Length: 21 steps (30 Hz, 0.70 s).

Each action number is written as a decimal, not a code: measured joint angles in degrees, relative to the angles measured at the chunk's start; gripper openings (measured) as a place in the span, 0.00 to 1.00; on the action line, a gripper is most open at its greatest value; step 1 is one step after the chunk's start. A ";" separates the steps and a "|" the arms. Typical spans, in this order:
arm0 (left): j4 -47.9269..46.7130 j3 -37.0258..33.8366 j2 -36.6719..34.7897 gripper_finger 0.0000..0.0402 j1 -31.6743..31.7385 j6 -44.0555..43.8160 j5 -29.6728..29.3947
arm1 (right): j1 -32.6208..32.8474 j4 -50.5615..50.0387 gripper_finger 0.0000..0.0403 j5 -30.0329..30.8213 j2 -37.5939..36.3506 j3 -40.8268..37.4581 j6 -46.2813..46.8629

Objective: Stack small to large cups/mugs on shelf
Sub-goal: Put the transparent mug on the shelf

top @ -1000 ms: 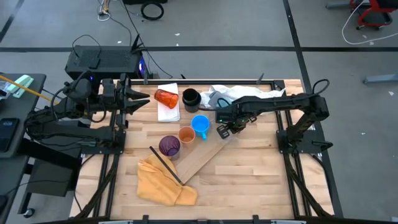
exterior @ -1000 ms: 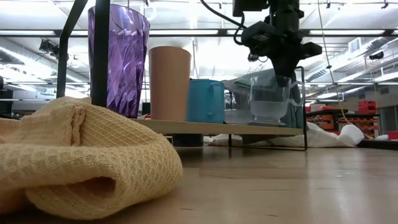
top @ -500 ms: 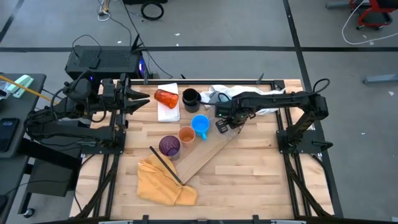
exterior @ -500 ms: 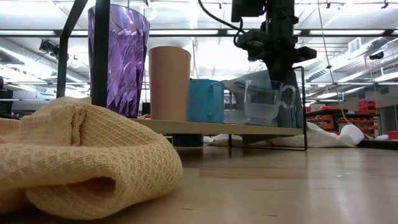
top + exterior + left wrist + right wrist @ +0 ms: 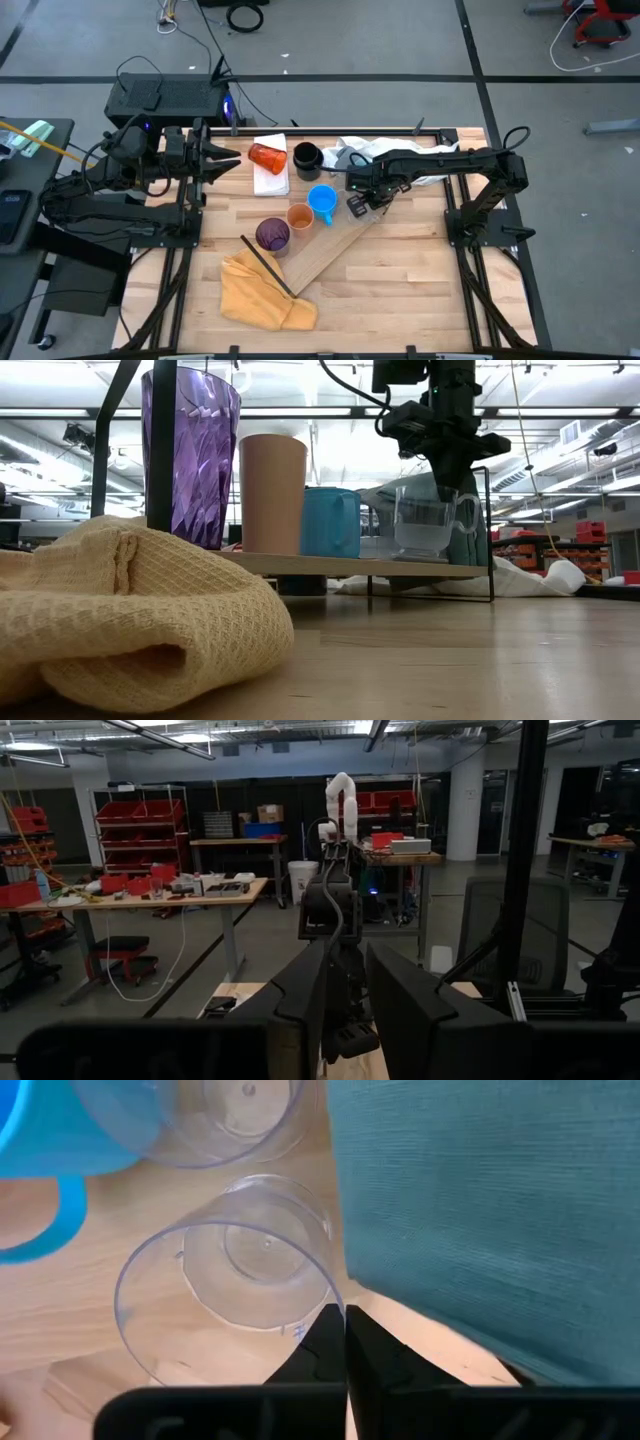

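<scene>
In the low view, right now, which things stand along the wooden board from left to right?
Purple tumbler → orange cup → blue mug → clear mug, with the right gripper above its rim, all on the board.

Your dark right gripper [image 5: 345,1342] has a clear, colourless mug [image 5: 230,1295] at its fingertips, with a plain teal cloth [image 5: 490,1210] just beside it and a bright blue mug [image 5: 330,522] next along the pale wood shelf [image 5: 340,565]. Farther from that gripper you have a plain tan-orange cup [image 5: 273,493] and a translucent purple tumbler [image 5: 190,455] with a faceted pattern. Well away sit a yellow waffle-weave cloth [image 5: 130,615], a red-orange tumbler [image 5: 266,157] on a white pad [image 5: 271,175], and a black mug [image 5: 306,157].
</scene>
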 joint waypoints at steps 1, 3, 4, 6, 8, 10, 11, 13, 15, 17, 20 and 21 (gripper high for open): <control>0.00 0.00 -0.01 0.22 -0.01 0.00 0.00 | -0.02 -0.16 0.00 -0.04 0.00 0.00 0.00; 0.00 0.00 0.00 0.21 0.01 -0.01 0.00 | -0.03 -1.21 0.00 -0.02 0.00 0.00 -0.15; 0.00 0.00 -0.02 0.21 0.01 -0.02 0.00 | -0.04 -1.95 0.00 0.00 0.00 0.00 -0.31; 0.00 0.00 -0.02 0.20 0.01 0.00 0.00 | -0.04 -2.67 0.00 0.05 0.00 0.00 -0.38; 0.00 0.00 -0.02 0.20 0.01 0.00 0.00 | -0.04 -2.45 0.00 0.11 0.00 0.00 -0.44; 0.00 0.00 -0.02 0.20 0.01 0.00 0.00 | -0.04 -2.35 0.00 0.17 0.00 0.00 -0.46; 0.00 0.00 -0.02 0.20 0.01 0.00 0.00 | -0.04 -2.34 0.00 0.20 0.00 0.00 -0.46; 0.00 0.00 0.00 0.21 0.01 0.00 0.00 | -0.04 -1.83 0.00 0.26 0.00 0.00 -0.46; 0.00 0.00 -0.02 0.21 0.01 0.00 0.00 | -0.04 -1.54 0.00 0.39 0.00 0.00 -0.46; -0.02 0.00 -0.02 0.22 0.01 0.00 0.00 | -0.04 -1.46 0.00 0.42 0.00 0.00 -0.53; -0.02 0.00 -0.01 0.21 0.00 0.00 0.00 | -0.04 -0.85 0.03 0.39 -0.02 0.00 -1.73; -0.03 0.00 -0.01 0.21 0.01 0.02 0.00 | -0.02 -0.52 0.04 0.39 -0.02 0.00 -2.00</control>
